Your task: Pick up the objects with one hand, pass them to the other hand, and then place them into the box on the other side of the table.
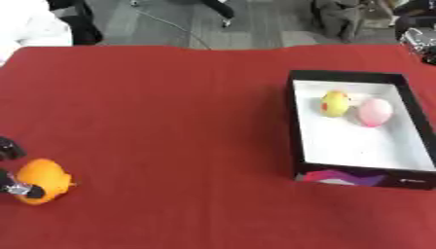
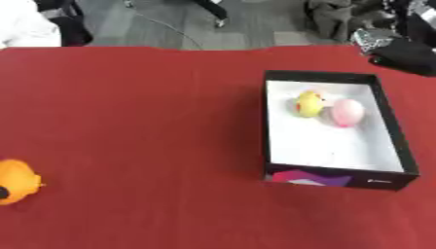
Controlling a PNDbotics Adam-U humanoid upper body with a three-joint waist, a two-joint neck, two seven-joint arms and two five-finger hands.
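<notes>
1. The left hand [image 1: 15,187], black with silver, enters at the far left edge, around 8 o'clock. Only some fingers show; one lies across the orange toy, another sits just above it. Whether they are curled round it cannot be told.
2. The orange toy [image 1: 43,179], rounded, rests on the red table [image 1: 170,121] at 8 o'clock, touching that hand.
3. The right hand shows at the top right edge in both views.
4. Well apart, at 3 o'clock, sits a black box [image 1: 292,126] with a white floor.
5. Inside it, toward its far end, lie a yellow toy [image 1: 336,103] and a pink egg [image 1: 374,112], side by side.
</notes>
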